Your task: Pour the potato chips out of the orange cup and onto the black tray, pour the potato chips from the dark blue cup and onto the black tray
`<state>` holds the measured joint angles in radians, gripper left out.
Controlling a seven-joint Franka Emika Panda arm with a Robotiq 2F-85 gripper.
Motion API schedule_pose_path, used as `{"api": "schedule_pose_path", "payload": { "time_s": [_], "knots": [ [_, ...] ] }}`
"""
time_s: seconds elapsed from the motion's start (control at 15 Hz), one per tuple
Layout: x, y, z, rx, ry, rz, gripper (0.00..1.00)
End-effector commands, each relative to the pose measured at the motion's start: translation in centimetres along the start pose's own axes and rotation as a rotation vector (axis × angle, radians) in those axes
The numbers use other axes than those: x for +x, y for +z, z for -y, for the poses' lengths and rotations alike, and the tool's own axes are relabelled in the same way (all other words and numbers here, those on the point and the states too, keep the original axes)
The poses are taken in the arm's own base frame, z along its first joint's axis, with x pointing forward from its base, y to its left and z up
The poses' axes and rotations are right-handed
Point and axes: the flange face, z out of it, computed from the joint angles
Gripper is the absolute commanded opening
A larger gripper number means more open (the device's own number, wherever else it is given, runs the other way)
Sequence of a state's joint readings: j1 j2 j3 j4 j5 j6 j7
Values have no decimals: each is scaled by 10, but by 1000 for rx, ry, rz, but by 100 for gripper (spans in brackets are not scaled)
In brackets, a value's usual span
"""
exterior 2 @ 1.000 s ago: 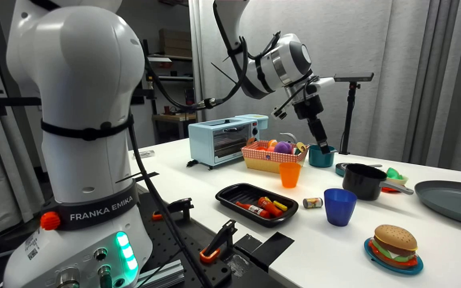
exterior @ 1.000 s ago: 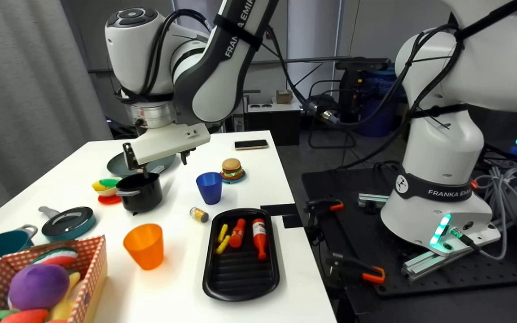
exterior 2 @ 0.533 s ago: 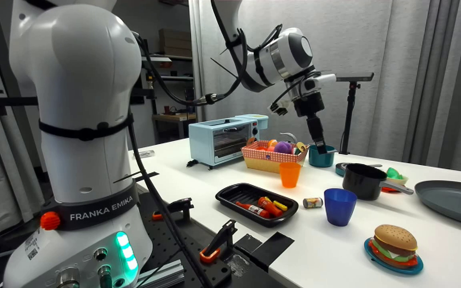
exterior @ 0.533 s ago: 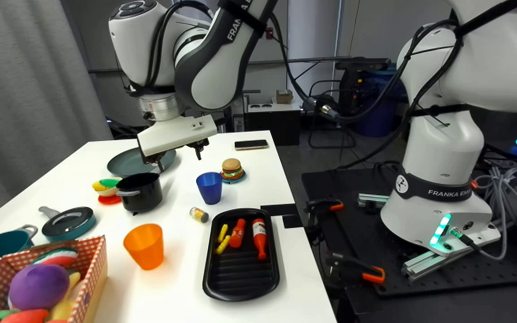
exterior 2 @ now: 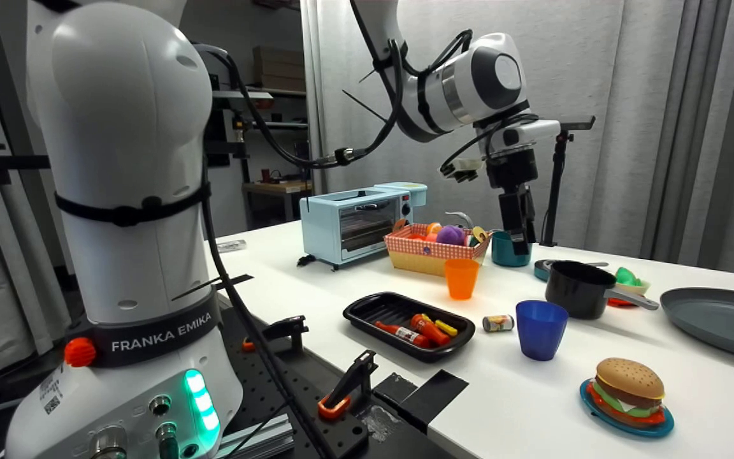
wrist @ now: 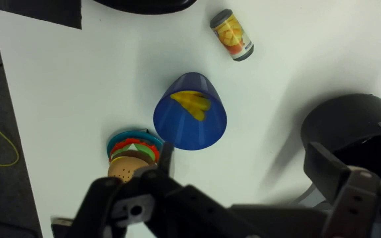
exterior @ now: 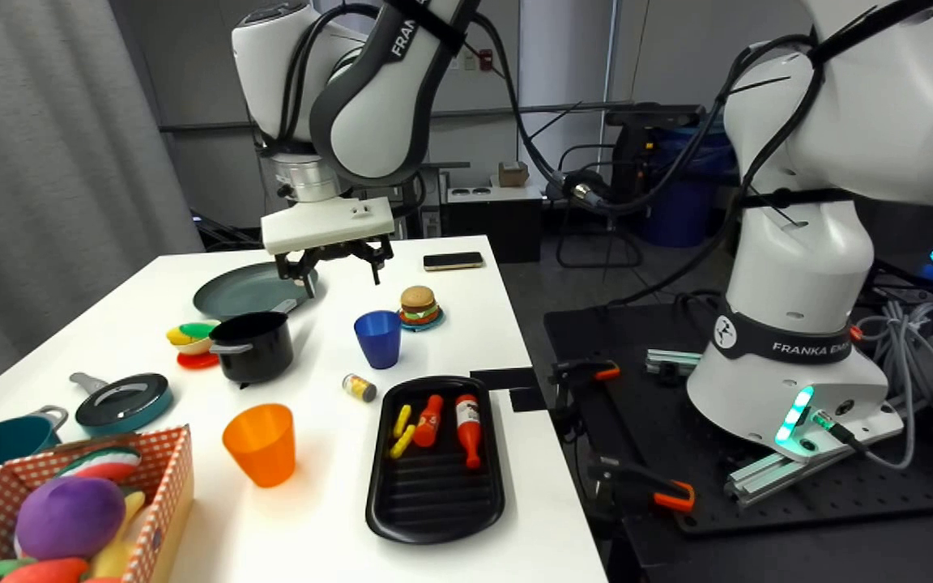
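Facing a smooth white tabletop [exterior: 329,518], a red-checked basket [exterior 2: 405,260] and a black tray [exterior: 434,502], ribbed inside, rounded at the corners. Finding two red bottles [exterior: 428,423] and two yellow chips [exterior: 402,441] in the tray, more yellow chips [wrist: 193,104] in the dark blue cup [wrist: 190,134]. Noticing that cup's glossy, tapered walls, upright between toy burger [exterior 2: 628,376] and printed can [wrist: 232,34]. Spotting the orange cup [exterior: 262,453], translucent, upright between basket and tray. Hovering over the tabletop with the gripper [exterior: 342,284] spread wide.

Black tray [wrist: 147,5] cut off by the wrist view's top edge, burger [wrist: 127,167] partly behind one of the blurred fingers [wrist: 166,158].
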<state>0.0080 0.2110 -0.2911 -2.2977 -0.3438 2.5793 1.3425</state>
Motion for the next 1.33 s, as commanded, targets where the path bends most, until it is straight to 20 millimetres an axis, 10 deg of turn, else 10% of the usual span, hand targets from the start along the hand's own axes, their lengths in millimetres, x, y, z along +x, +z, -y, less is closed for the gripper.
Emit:
{"api": "schedule_pose_path", "payload": {
  "time_s": [0.0, 1.27],
  "knots": [
    [17, 12, -8, 14, 39, 43, 100],
    [49, 96, 27, -27, 34, 108, 100]
  ]
}}
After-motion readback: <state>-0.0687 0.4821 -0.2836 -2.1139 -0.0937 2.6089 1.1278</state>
